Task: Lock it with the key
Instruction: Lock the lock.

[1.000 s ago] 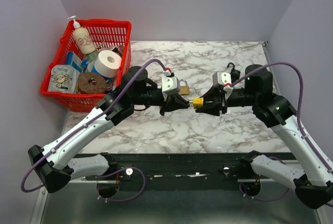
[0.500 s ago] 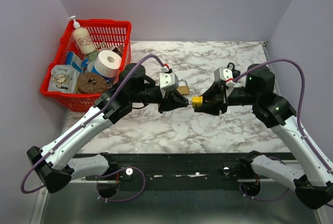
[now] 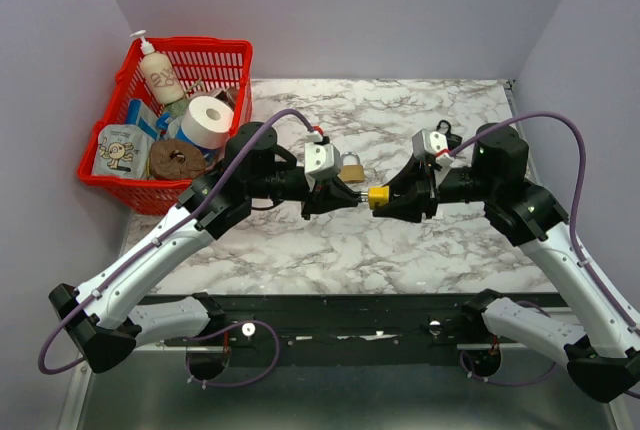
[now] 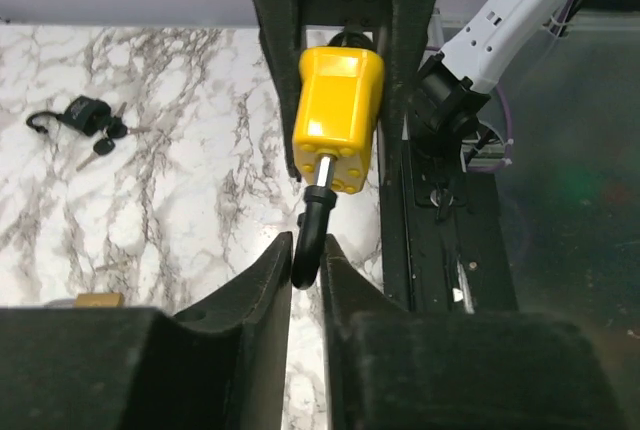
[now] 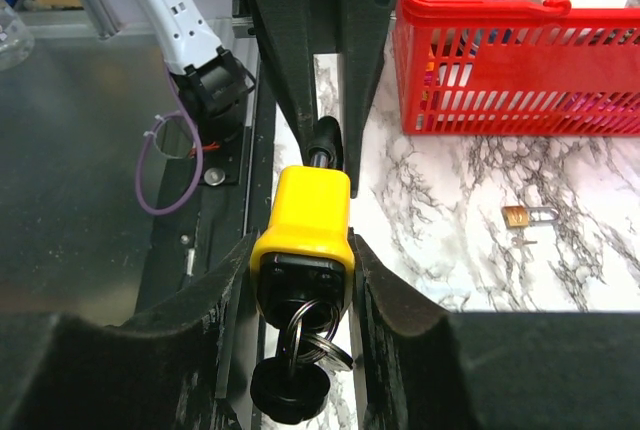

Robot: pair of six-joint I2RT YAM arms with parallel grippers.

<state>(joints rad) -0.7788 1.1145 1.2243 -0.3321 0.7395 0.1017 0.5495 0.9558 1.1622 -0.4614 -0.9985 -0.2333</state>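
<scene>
Right wrist: gripper (image 5: pixel 302 252) clamped round padlock (image 5: pixel 301 212)

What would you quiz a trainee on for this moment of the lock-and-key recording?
1. Multiple choice: which part of the yellow padlock does the left hand pinch?
A. its body
B. its black shackle
C. its keyhole end
2. True or false: a key ring hangs at the end of the padlock nearest the right wrist camera.
3. Short answer: which hand grips the padlock's yellow body?

Key
1. B
2. True
3. The right hand
</scene>
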